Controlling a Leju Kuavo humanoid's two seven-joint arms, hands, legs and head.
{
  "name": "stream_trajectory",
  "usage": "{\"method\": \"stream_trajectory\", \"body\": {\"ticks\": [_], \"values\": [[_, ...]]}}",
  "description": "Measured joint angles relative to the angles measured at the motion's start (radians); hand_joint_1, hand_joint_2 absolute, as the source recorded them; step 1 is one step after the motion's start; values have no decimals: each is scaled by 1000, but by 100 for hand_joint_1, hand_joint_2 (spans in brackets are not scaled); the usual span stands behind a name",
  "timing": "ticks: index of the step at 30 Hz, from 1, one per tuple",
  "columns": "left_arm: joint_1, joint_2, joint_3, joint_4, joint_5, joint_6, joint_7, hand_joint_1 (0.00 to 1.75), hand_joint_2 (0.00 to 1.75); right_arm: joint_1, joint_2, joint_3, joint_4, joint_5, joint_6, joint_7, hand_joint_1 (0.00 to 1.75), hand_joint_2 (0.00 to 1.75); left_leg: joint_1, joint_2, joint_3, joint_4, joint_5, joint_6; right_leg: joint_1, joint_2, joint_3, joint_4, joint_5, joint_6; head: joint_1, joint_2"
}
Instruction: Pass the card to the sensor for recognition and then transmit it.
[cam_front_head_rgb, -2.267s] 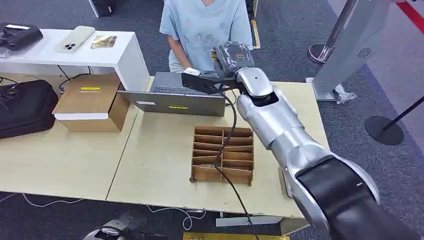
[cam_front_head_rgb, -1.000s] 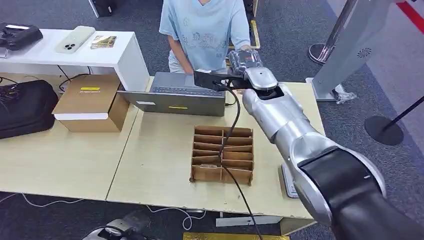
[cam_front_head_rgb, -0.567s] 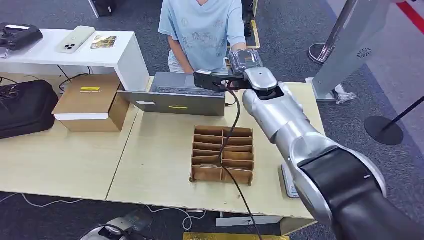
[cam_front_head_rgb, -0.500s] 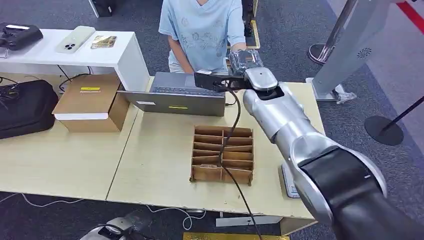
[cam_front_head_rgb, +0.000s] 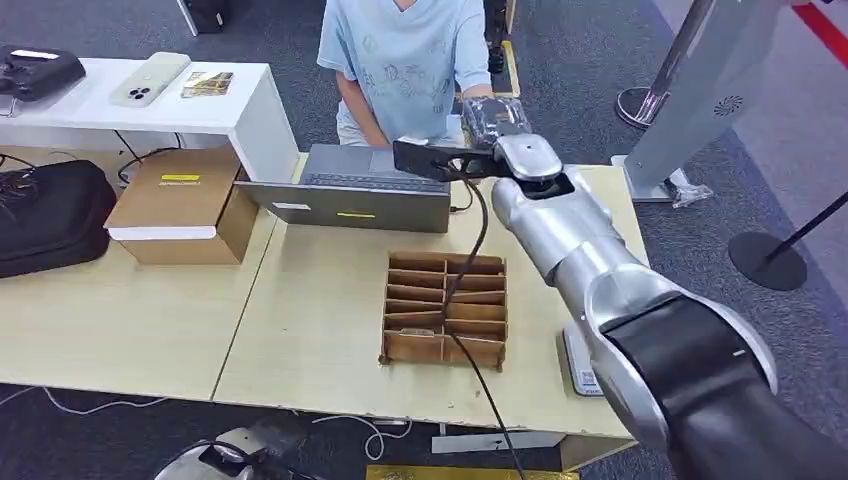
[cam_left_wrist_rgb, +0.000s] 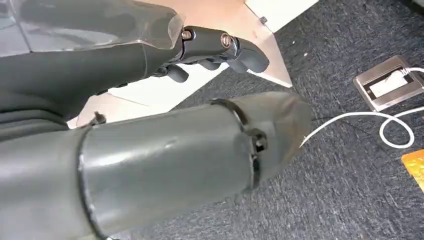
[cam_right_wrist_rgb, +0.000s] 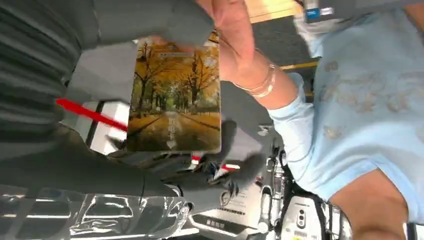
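A: Right hand (cam_right_wrist_rgb: 100, 165) status?
B: I see it reached out past the far edge of the pale wooden worktop (cam_front_head_rgb: 300, 300), fingers open around the glossy card with the autumn tree-avenue photo (cam_right_wrist_rgb: 175, 95). The grey thumb sits on one edge of the card and the darker fingers (cam_right_wrist_rgb: 215, 185) are under the other.
A: Anyone else on it?
B: Yes, the person's hand (cam_right_wrist_rgb: 230, 30), with a bangle on the wrist, touches the card's far end. I can't tell how firmly it grips.
A: Head view?
B: The right hand (cam_front_head_rgb: 490, 120) is up in front of the person in the light blue t-shirt (cam_front_head_rgb: 405, 50), who is behind the grey open laptop (cam_front_head_rgb: 350, 190). The card itself is hidden there.
A: Left hand?
B: I see the left hand (cam_left_wrist_rgb: 150, 100) hanging low over dark grey carpet (cam_left_wrist_rgb: 350, 190), fingers (cam_left_wrist_rgb: 220, 45) held open, nothing in them.
A: Worktop?
B: A brown cardboard divider tray (cam_front_head_rgb: 445, 305) is near me, with a black cable (cam_front_head_rgb: 470, 260) across it. A closed brown cardboard box (cam_front_head_rgb: 180, 200) stands left of the laptop. A small white scanner pad (cam_front_head_rgb: 578, 365) is at the right edge, partly hidden by my arm.
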Motion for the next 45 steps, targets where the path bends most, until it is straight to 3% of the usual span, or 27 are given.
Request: {"method": "stream_trajectory", "body": {"ticks": [2, 4, 7, 10, 16, 22, 25, 29, 32, 35, 40, 41, 43, 45], "values": [[0, 0, -5, 0, 0, 7, 0, 0, 0, 9, 0, -41, -15, -76, -63, -25, 0, 175, 0, 0, 0, 0, 0, 0, 0, 0, 0, 0, 0, 0, 0, 0], [1, 2, -13, 0, 0, 13, 0, 0, 0, 24, 0, -102, -46, -172, -171, -71, 0, 175, 0, -1, 0, 0, 0, 0, 0, -1, 0, 0, 0, 0, -1, 0], [2, 5, -17, 0, 0, 19, 0, 0, 0, 44, 5, -190, -90, -303, -228, -151, 0, 175, 0, -1, -1, 0, 0, 0, 0, -1, 0, 0, 0, 0, 0, 0], [5, 7, -21, 0, 0, 29, 11, 0, 0, 83, 21, -296, -156, -506, -238, -271, 0, 175, 0, -1, -1, 0, 0, 0, 0, -1, 0, 0, 0, 0, 0, 0], [17, 9, -34, 2, 0, 36, 16, 0, 0, 184, 51, -426, -325, -864, -145, -372, 0, 175, 0, -1, -1, 0, 0, 0, 0, -1, 0, 0, 0, 0, 0, 0], [38, 21, -35, 5, 0, 50, 30, 0, 0, 366, 50, -421, -573, -1343, -16, -395, 0, 175, 0, -1, -1, -1, 0, 0, 0, -1, 0, -1, 0, 0, 0, 0], [52, 30, -35, 6, 0, 52, 32, 0, 0, 492, 38, -396, -710, -1503, 81, -401, 0, 175, 0, -1, -1, -1, -1, 0, 0, -1, 0, -1, -1, 0, -1, 0], [73, 39, -35, 6, 0, 55, 51, 0, 0, 653, 3, -375, -867, -1609, 165, -383, 0, 175, 0, -2, -1, -1, -1, 1, 0, -2, 0, -1, -2, 0, 0, 0], [90, 47, -35, 6, 0, 64, 71, 0, 0, 787, -25, -374, -984, -1586, 211, -393, 0, 175, 0, -2, -1, -1, -3, 1, 0, -2, 0, -2, -3, 2, 0, 0], [118, 58, -35, 6, 0, 78, 98, 0, 0, 939, -43, -382, -1110, -1514, 211, -439, 0, 175, 0, -2, -1, -1, -4, 1, 0, -2, 0, -2, -4, 1, 0, 0], [157, 80, -35, 6, 0, 93, 116, 0, 0, 1134, -47, -403, -1260, -1513, 229, -464, 0, 175, 0, -1, -1, -2, -5, 2, 0, -1, 0, -2, -5, 1, -1, 0], [159, 82, -35, 6, 0, 93, 116, 0, 0, 1153, -47, -405, -1276, -1518, 232, -466, 0, 0, 0, -1, -1, -2, -5, 2, 0, -1, 0, -2, -5, 1, 0, 0], [162, 85, -35, 6, 0, 93, 119, 0, 0, 1193, -46, -412, -1315, -1575, 279, -491, 0, 0, 0, -1, -1, -2, -5, 2, 0, -2, 1, -2, -5, 1, -1, 0], [174, 90, -35, 6, 0, 101, 129, 0, 0, 1246, -40, -421, -1357, -1535, 280, -523, 0, 0, 0, -2, 0, -2, -5, 2, 0, -3, 1, -2, -6, 2, 0, 0]]}}
